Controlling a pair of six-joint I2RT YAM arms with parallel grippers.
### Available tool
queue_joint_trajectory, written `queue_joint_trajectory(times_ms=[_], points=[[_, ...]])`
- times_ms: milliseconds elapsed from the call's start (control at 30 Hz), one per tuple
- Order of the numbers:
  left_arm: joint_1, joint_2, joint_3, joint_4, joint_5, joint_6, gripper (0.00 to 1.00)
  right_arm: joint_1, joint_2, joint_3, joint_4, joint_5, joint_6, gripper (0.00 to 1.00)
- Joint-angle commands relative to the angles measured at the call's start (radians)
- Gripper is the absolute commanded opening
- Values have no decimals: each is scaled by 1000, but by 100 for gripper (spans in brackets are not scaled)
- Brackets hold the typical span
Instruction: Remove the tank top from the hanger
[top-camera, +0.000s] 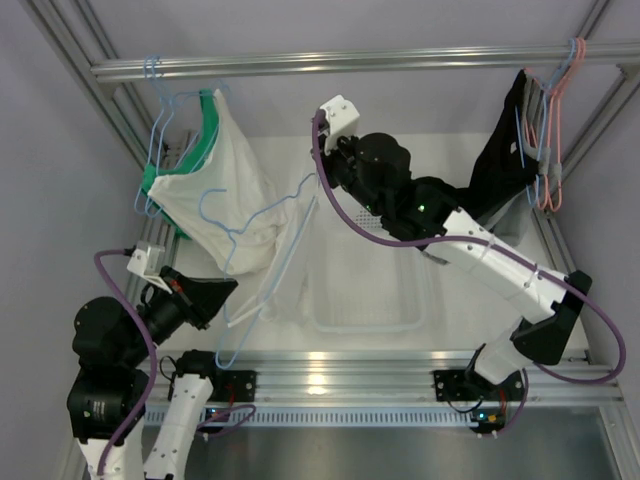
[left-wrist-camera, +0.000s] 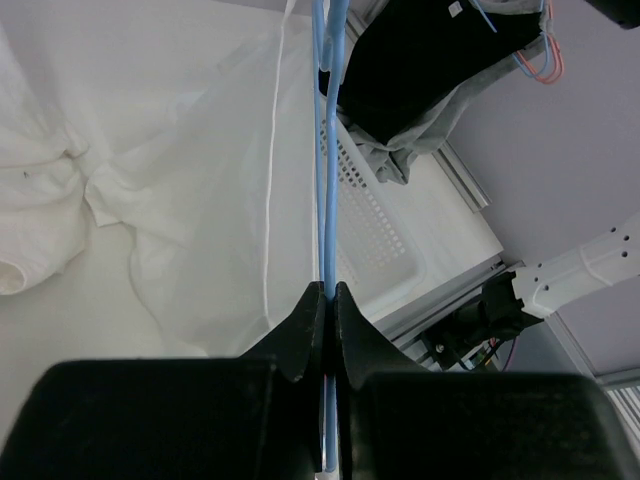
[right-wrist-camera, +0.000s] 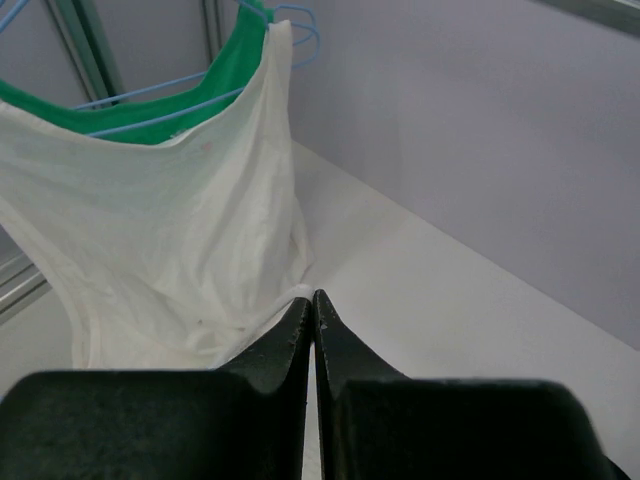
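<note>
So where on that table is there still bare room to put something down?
Free: the strip of bare white table at the back, between the hanging cream-white garment and the black garment. The white mesh basket looks empty, though the right arm overhangs it. Crowded: the left, where the left gripper pinches the light-blue wire hanger beside the thin white tank top.

A cream-white garment (top-camera: 240, 165) hangs over a green one (top-camera: 208, 122) from the metal rail (top-camera: 400, 62) at the back left. At the rail's right end, a black garment (top-camera: 505, 165) hangs beside a pink hanger (top-camera: 553, 165). A white mesh basket (top-camera: 400, 305) sits on the worktop (top-camera: 440, 150).
</note>
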Motion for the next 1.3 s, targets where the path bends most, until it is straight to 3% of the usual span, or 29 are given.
queue_joint_trajectory(times_ms=[0,433,667,900,1033,1267], points=[[-3,23,-11,23,25,17,0,-24,36,77,26,25,-10,0],[-23,9,132,6,-33,33,0,-93,78,71,26,14,1,0],[-48,1,265,-37,-202,91,0,-137,118,175,-11,-162,64,0],[-46,24,379,-31,-395,73,0,-30,104,145,38,-344,99,0],[-46,24,352,45,-465,40,0,-7,92,109,120,-423,200,0],[-45,3,186,366,-414,-72,0,22,16,-67,305,-512,315,0]])
